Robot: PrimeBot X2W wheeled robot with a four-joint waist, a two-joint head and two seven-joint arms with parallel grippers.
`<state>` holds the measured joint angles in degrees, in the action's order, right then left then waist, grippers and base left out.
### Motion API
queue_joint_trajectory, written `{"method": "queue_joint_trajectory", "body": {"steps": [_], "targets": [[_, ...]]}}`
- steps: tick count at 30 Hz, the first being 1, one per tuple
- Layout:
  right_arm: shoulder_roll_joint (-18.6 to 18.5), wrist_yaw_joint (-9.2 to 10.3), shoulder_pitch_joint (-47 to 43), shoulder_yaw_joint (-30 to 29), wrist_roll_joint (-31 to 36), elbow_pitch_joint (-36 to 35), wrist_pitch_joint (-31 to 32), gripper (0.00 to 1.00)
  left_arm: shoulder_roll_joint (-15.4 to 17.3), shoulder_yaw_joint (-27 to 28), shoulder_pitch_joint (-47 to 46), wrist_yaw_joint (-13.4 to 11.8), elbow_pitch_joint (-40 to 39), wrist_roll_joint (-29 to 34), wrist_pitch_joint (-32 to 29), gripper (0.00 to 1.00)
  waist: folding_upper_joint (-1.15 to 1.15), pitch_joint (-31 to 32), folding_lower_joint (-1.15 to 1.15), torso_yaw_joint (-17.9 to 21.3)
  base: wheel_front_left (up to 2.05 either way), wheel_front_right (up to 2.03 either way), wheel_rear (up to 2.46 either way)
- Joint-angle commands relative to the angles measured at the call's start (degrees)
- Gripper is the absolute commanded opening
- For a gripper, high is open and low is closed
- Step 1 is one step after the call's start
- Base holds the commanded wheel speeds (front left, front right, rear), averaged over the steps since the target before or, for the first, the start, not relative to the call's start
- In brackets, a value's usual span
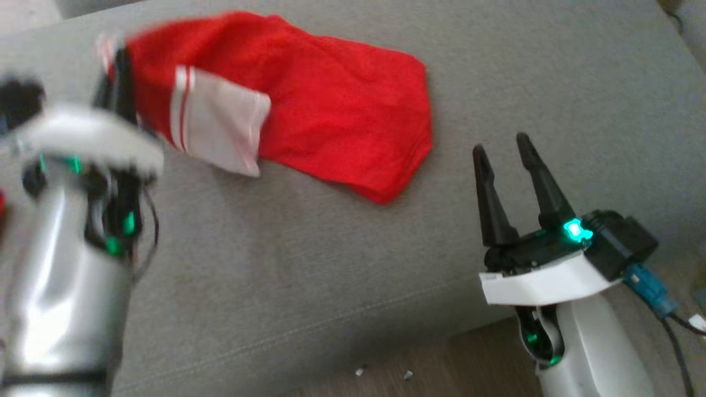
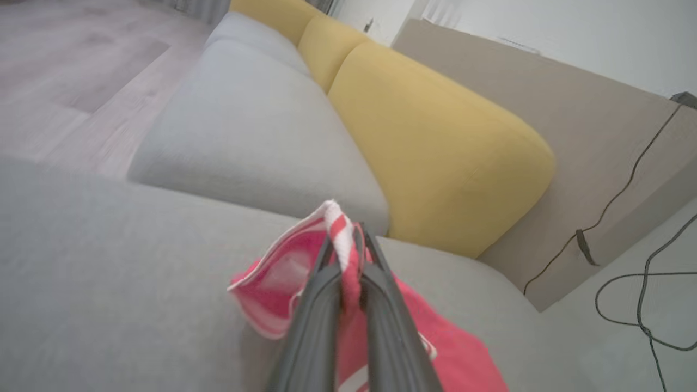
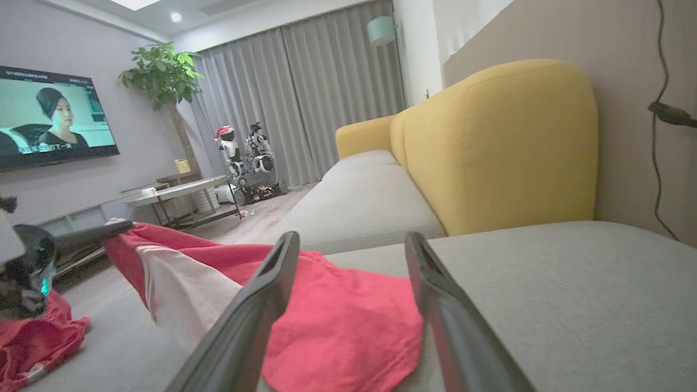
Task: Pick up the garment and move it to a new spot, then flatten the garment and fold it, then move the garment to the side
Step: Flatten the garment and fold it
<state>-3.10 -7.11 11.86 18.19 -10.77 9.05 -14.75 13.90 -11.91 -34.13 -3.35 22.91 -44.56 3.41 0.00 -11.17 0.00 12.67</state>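
In the head view, the red garment (image 1: 331,105) lies on the far-left part of the grey sofa seat (image 1: 276,264). Its long axis runs from the far-left corner, where your left pincer (image 1: 113,71) pinches its striped edge, down towards the middle of the seat. Your right pincer (image 1: 502,146) hangs spread wide near the seat's front edge, holding nothing. The garment's loose rounded end lies ahead of it and to its left, near but apart, so I judge the right arm the nearer one for that end. The left arm is smeared by blur, so you can't read how much cloth it has. In the left wrist view, the two fingers are pressed together on a white-and-red striped hem (image 2: 337,218), and the cloth below them is cut off by the bottom edge. In the right wrist view, the garment spreads low on the seat between and beyond the open fingers, and its left end rises to the other pincer. A second red heap (image 3: 32,337) sits at that view's lower left edge, and you can't tell whether it belongs to the same garment.
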Motion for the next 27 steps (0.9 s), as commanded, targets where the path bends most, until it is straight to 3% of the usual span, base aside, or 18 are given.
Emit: {"method": "queue_joint_trajectory", "body": {"steps": [1, 11, 17, 24, 25, 27], "targets": [[0.2, -0.37, 0.2, 0.9, 0.5, -1.6, -0.3, 1.0, 2.5, 2.6, -0.6, 0.0, -3.8, -0.5, 0.5, 0.0, 0.0, 0.7, 0.0, -1.8, 0.0, 0.0, 0.0], [0.2, -0.37, -1.4, -0.9, 3.6, 0.0, -0.3, 1.0, 6.1, 7.6, 26.4, -6.7, -23.0, -1.6, 0.8, 0.0, 0.0, 0.5, 0.0, -8.9, 0.0, 0.0, 0.0], [0.2, -0.37, -1.6, -1.2, 4.7, 1.2, -0.3, 1.0, 8.7, 5.8, 35.6, -8.4, -22.5, -0.1, -3.2, 0.0, 0.0, 0.4, 0.0, -11.0, 0.0, 0.0, 0.0], [0.2, -0.37, -1.6, -1.4, 5.0, 4.7, -0.3, 1.0, 10.4, 2.9, 38.3, -10.4, -18.3, 4.7, -2.9, 0.03, 0.0, 0.7, 0.0, -11.9, 0.0, 0.0, 0.0], [0.2, -0.37, -1.7, -1.4, 4.4, 5.6, -0.3, 1.0, 10.0, 2.7, 38.1, -10.4, -18.3, 5.1, -2.0, 1.0, 0.0, 0.8, 0.0, -11.9, 0.0, 0.0, 0.0], [0.2, -0.37, -1.6, -1.5, 3.1, 8.2, -0.3, 1.0, 9.0, 3.0, 37.3, -10.9, -18.7, 5.9, 0.7, 1.0, 0.0, 1.0, 0.0, -12.1, 0.0, 0.0, 0.0]]}}
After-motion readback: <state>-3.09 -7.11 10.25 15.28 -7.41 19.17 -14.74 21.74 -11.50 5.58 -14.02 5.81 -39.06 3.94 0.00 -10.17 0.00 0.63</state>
